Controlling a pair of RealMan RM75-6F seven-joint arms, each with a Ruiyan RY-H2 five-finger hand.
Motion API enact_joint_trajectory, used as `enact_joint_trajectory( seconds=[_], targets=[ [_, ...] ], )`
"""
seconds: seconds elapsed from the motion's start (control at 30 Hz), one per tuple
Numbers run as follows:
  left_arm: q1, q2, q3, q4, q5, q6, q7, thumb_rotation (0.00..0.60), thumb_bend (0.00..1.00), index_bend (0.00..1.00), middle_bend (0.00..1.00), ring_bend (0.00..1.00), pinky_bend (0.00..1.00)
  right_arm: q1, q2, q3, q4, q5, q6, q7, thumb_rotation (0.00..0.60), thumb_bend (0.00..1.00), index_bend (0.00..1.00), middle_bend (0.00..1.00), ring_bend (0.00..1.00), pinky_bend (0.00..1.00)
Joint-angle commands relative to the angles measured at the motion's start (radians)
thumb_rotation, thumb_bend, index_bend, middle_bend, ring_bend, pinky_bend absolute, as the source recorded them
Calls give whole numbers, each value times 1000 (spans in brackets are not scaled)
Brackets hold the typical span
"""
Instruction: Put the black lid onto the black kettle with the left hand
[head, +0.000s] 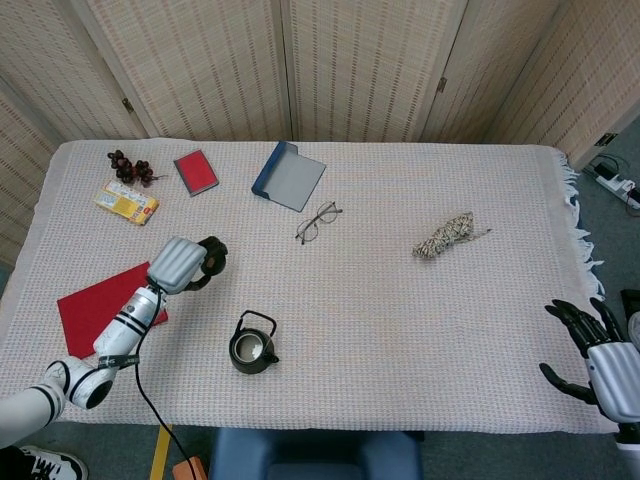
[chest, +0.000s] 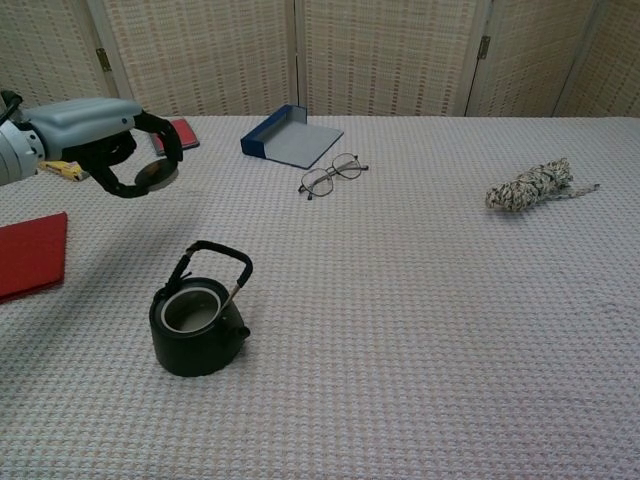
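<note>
The black lid (chest: 152, 176) sits in my left hand (chest: 118, 152), fingers curled down around its rim, raised clear of the cloth; from the head camera it shows only as a dark shape under the fingers (head: 212, 256), so I trust the chest camera more for the grip. It hangs behind and to the left of the black kettle (chest: 197, 325), apart from it, not yet over the mouth. The kettle stands upright near the front edge of the table (head: 400, 330), mouth open and pale inside, its bail handle (chest: 217, 260) tilted up over the opening; that handle is the awkward part.

I judge the lid to be small, rigid and fairly light, probably cast or enamelled, so it will not flex or forgive a crooked seat; a smooth rim could slip if I loosen the fingers early. The hold at the rim looks right, since it leaves the underside free to drop into the mouth; I cannot tell whether a knob is there under the palm. The kettle itself looks heavy enough to stay put if I nudge it lightly.

My right hand (head: 590, 345) rests off the table's right front corner, fingers spread, holding nothing. A red folder (chest: 30, 255) lies flat to the left of the kettle, clear of my path.
</note>
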Motion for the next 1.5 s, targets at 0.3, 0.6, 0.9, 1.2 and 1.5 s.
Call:
enact_joint_trajectory(
  seconds=[0.3,0.6,0.9,1.2,1.5],
  targets=[
    [63,131,120,-264,247,190,83,600,324,457,422,797,882,5,2,-2,-14,-6,-4,-15,600,260,158,181,209,37],
    [56,121,169,-335,342,170,201,600,323,456,422,797,882,3,-2,-5,-5,-9,1,-7,600,260,158,181,208,37],
    [54,103,182,-339,331,115,247,600,322,451,422,796,882,-6,-11,-8,16,-5,11,11,600,260,158,181,207,37],
    [51,73,187,-339,322,85,259,600,321,444,422,796,882,-5,-17,-8,27,-2,11,20,600,261,158,181,207,36],
    [46,40,175,-317,292,50,287,600,321,437,422,795,882,-8,-17,-7,33,4,12,26,600,260,158,181,207,37]
  ],
)
